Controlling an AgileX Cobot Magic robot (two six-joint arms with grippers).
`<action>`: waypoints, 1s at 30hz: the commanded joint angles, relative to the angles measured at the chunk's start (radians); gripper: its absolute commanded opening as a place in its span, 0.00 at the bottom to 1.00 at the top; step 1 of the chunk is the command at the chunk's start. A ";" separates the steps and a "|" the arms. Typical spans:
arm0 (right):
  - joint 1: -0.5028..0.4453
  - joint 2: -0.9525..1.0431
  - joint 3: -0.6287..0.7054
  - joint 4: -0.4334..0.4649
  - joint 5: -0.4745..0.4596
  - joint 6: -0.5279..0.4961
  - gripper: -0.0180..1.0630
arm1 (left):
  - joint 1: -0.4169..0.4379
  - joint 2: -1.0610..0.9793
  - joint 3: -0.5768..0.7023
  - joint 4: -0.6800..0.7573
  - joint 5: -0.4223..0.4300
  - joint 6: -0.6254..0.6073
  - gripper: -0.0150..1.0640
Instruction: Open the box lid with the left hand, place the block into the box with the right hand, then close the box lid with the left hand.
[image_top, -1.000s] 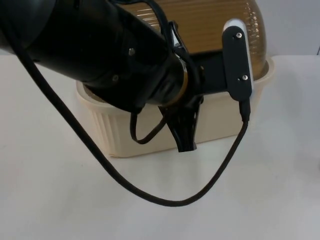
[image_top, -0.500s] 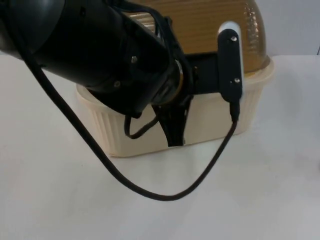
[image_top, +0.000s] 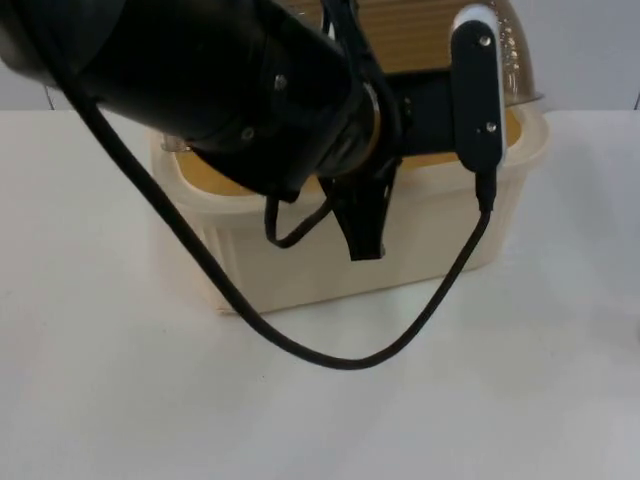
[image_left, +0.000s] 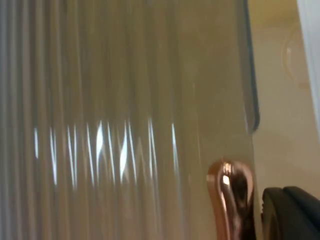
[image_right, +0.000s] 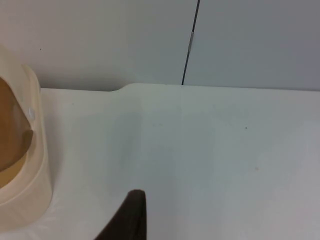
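1. One cream ribbed plastic box (image_top: 330, 260) at frame centre on white table (image_top: 110, 400)
2. One amber ribbed dome lid (image_top: 420, 35) partly raised, upper centre
3. Left gripper (image_top: 362, 215) over box front; grip state unclear
4. Right gripper (image_right: 127, 220) low beside box, state unclear

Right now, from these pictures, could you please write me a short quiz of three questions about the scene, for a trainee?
1. True or false: in the top view, the left hand hangs in front of the front wall of the cream box.
2. Which describes the lid of the box? A: amber, see-through, ribbed. B: solid white, smooth. C: green, flat.
3. Fill in: the right hand waits beside the box, over the white ____.

Key: 1 true; 2 A; 3 table.
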 joint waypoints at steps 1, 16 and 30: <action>-0.005 -0.003 -0.004 -0.004 0.000 -0.005 0.98 | 0.006 -0.009 -0.018 -0.022 -0.014 0.020 0.01; -0.005 -0.003 -0.004 -0.004 0.002 -0.005 0.98 | 0.143 -0.021 -0.124 -0.089 -0.168 0.142 0.01; -0.005 -0.003 -0.004 -0.004 0.002 -0.005 0.98 | 0.197 -0.026 -0.163 -0.148 -0.170 0.142 0.01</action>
